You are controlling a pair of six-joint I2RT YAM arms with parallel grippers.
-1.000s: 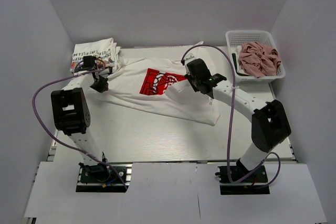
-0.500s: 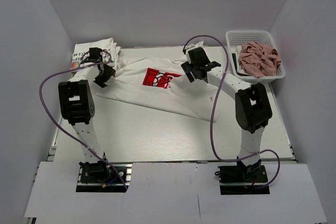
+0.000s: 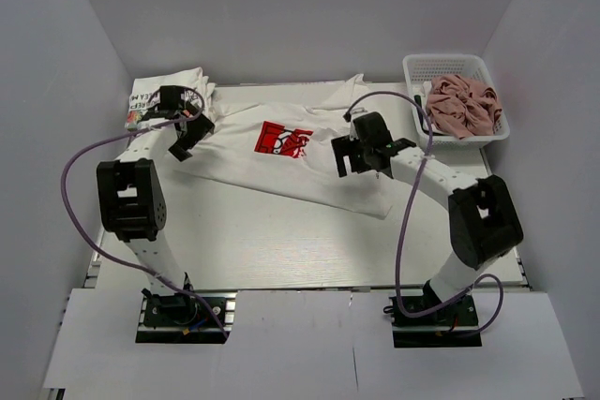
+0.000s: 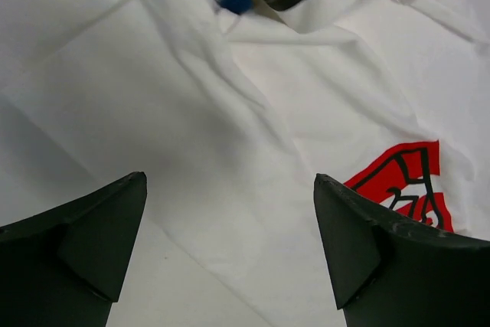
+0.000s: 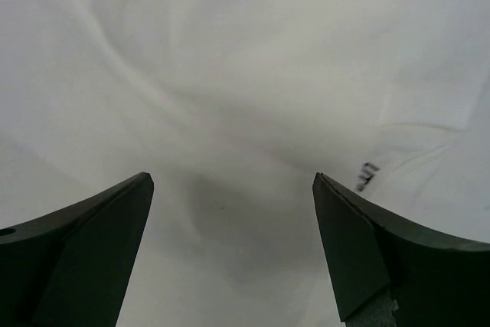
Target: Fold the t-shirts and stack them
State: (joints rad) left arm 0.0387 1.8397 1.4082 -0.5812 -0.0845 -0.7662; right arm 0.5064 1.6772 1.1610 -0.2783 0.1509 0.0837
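A white t-shirt [image 3: 309, 170] with a red square logo [image 3: 284, 140] lies spread across the middle of the table. My left gripper [image 3: 186, 140] hovers open over its left end, holding nothing. In the left wrist view the left gripper [image 4: 230, 212] stands wide over the white cloth [image 4: 230, 135], with the logo [image 4: 406, 181] to the right. My right gripper [image 3: 356, 164] hangs open over the shirt's right part. The right wrist view shows the right gripper [image 5: 233, 212] empty above plain white fabric [image 5: 230, 74]. A folded stack of white tees [image 3: 164, 96] sits at the back left.
A white mesh basket [image 3: 457, 67] at the back right holds a crumpled dusty pink tee [image 3: 461, 105]. Purple cables loop beside both arms. White walls close the table in at left, right and back. Bare table [image 3: 281, 241] shows in front of the shirt.
Both grippers have gone from shut to open and let go of the white shirt. The right gripper has come down a little; the shirt now lies flatter.
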